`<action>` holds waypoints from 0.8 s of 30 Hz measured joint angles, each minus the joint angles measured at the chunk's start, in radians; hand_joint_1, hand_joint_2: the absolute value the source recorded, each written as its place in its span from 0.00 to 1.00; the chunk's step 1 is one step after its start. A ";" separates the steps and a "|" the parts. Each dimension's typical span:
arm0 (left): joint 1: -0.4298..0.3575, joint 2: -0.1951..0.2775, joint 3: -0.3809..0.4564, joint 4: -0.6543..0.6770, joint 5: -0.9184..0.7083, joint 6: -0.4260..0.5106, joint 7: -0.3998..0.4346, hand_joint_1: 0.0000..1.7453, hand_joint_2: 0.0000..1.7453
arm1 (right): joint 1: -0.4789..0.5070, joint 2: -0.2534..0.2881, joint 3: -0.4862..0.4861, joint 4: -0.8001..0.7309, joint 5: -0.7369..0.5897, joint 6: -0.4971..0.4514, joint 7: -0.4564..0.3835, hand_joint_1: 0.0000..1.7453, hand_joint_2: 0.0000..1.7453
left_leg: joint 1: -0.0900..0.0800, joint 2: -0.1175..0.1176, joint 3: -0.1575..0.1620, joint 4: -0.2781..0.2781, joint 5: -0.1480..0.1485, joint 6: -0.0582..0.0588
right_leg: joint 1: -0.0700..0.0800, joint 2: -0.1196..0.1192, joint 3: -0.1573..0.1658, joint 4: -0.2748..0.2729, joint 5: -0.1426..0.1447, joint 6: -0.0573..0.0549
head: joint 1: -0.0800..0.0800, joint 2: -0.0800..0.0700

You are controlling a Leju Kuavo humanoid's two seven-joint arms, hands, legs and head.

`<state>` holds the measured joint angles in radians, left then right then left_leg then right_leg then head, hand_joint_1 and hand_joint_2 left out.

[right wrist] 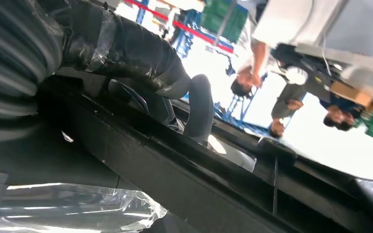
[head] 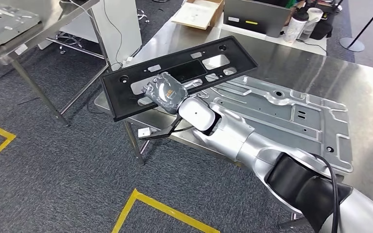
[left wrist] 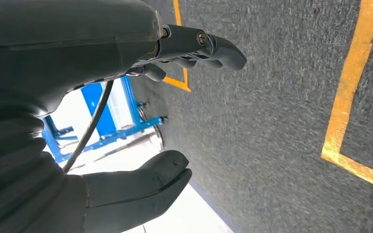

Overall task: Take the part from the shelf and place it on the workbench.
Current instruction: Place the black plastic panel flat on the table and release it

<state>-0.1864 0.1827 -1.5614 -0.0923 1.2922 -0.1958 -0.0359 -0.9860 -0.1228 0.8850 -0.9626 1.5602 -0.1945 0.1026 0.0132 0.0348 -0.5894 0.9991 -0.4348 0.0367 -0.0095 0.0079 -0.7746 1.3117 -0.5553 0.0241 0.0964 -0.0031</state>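
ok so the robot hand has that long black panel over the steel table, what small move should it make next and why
Probably lower it a little and ease it further in over the workbench. The right robot hand holds the black panel with its near end jutting past the bench edge over the carpet, while the far end overlaps the silver plate. Whether it already rests there, I cannot tell.

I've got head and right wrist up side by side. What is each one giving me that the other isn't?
Head view alone: the steel workbench, the silver stamped plate lying on it, a cardboard box at its far end, and the grey carpet with yellow floor tape. Right wrist view alone: people standing beyond the part. Both show the right hand gripping the long black part, the thumb pressed against it.
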 joint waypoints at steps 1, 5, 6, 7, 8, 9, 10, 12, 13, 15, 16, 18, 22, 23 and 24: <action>0.000 0.000 0.000 0.000 0.000 0.000 0.000 0.00 1.00 | 0.001 0.000 0.000 0.002 0.000 0.000 0.000 1.00 1.00 | 0.000 0.013 0.001 0.001 -0.002 -0.001 | -0.003 -0.003 0.002 -0.003 0.013 0.003 | 0.000 0.000; -0.001 -0.001 0.000 0.000 0.000 -0.001 0.001 0.00 1.00 | -0.001 0.000 0.000 0.005 0.000 0.000 0.000 1.00 1.00 | -0.006 0.055 0.007 0.017 -0.019 -0.014 | 0.005 -0.075 0.124 -0.237 0.120 -0.007 | 0.000 0.000; -0.001 -0.001 0.000 0.000 0.000 -0.001 0.002 0.00 1.00 | -0.001 0.000 0.000 0.006 -0.001 0.001 0.000 1.00 1.00 | -0.009 0.065 0.008 0.020 -0.024 -0.019 | 0.010 -0.087 0.137 -0.265 0.125 -0.013 | 0.000 0.000; -0.001 -0.001 0.000 0.000 0.000 -0.001 0.003 0.00 1.00 | -0.001 0.000 0.000 0.007 -0.002 0.001 0.000 1.00 1.00 | -0.012 0.076 0.010 0.022 -0.026 -0.023 | 0.014 -0.085 0.136 -0.271 0.123 -0.020 | 0.000 0.000; -0.003 -0.001 0.000 0.000 0.001 -0.002 0.004 0.00 1.00 | -0.001 -0.001 0.000 0.009 -0.003 0.002 0.000 1.00 1.00 | -0.012 0.088 0.013 0.021 -0.028 -0.027 | 0.013 -0.069 0.135 -0.272 0.125 -0.027 | 0.000 0.000; -0.004 -0.001 0.000 0.000 0.002 -0.002 0.005 0.00 1.00 | 0.000 -0.002 -0.001 0.010 -0.004 0.003 0.000 1.00 1.00 | -0.010 0.090 0.015 0.023 -0.033 -0.033 | 0.011 -0.057 0.136 -0.275 0.127 -0.032 | 0.000 0.000; -0.005 -0.001 0.000 0.000 0.003 -0.003 0.006 0.00 1.00 | 0.000 -0.002 -0.001 0.012 -0.006 0.003 0.001 1.00 1.00 | -0.007 0.075 0.012 0.036 -0.045 -0.038 | 0.008 -0.045 0.137 -0.277 0.129 -0.039 | 0.000 0.000; -0.005 0.000 0.000 0.000 0.006 -0.006 0.006 0.00 1.00 | -0.001 -0.001 -0.002 0.016 -0.008 0.004 0.001 1.00 1.00 | -0.001 0.017 -0.021 0.115 -0.097 -0.046 | 0.002 -0.022 0.141 -0.282 0.133 -0.049 | -0.001 0.000; -0.003 0.000 0.000 0.000 0.006 -0.006 0.006 0.00 1.00 | -0.001 0.000 -0.002 0.019 -0.009 0.004 0.001 1.00 1.00 | 0.000 -0.009 -0.052 0.183 -0.129 -0.048 | 0.002 -0.010 0.140 -0.282 0.134 -0.052 | -0.001 0.000; 0.002 0.001 0.000 0.000 0.007 -0.007 0.007 0.00 1.00 | 0.003 0.001 -0.002 0.029 -0.012 0.004 0.002 1.00 1.00 | 0.001 -0.026 -0.110 0.297 -0.165 -0.051 | 0.003 0.013 0.140 -0.280 0.134 -0.055 | -0.001 0.000; 0.003 0.002 0.000 0.000 0.008 -0.008 0.007 0.00 1.00 | 0.005 0.001 -0.002 0.036 -0.015 0.005 0.002 1.00 1.00 | 0.001 -0.027 -0.120 0.309 -0.155 -0.051 | 0.004 0.024 0.140 -0.278 0.134 -0.055 | -0.001 0.000; 0.003 0.002 0.000 0.000 0.011 -0.009 0.007 0.00 1.00 | 0.005 0.003 -0.005 0.052 -0.026 0.007 0.003 1.00 1.00 | 0.001 -0.029 -0.083 0.214 -0.085 -0.046 | 0.004 0.040 0.141 -0.274 0.132 -0.053 | -0.001 0.000; -0.004 0.003 0.000 0.000 0.022 -0.015 0.009 0.00 1.00 | 0.004 0.008 -0.031 0.092 -0.037 0.008 0.003 1.00 1.00 | -0.001 -0.046 -0.008 0.034 -0.020 -0.034 | 0.008 0.057 0.133 -0.266 0.130 -0.043 | 0.000 0.000; -0.005 0.003 0.000 0.000 0.023 -0.017 0.010 0.00 1.00 | 0.003 0.008 -0.037 0.104 -0.038 0.007 0.003 1.00 1.00 | -0.003 -0.047 -0.009 0.030 -0.018 -0.032 | 0.009 0.057 0.131 -0.266 0.132 -0.043 | 0.000 0.000; -0.004 0.002 0.000 0.000 0.024 -0.018 0.010 0.00 1.00 | 0.003 0.008 -0.042 0.116 -0.039 0.007 0.003 1.00 1.00 | -0.003 -0.047 -0.010 0.028 -0.015 -0.031 | 0.009 0.055 0.130 -0.267 0.133 -0.044 | 0.000 0.000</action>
<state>-0.1907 0.1851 -1.5614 -0.0923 1.3158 -0.2141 -0.0260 -0.9827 -0.1147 0.8430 -0.8469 1.5210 -0.1876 0.1060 0.0098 -0.0124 -0.5992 1.0273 -0.4502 0.0053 -0.0006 0.0634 -0.6442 1.0444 -0.4227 -0.0195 0.0960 -0.0031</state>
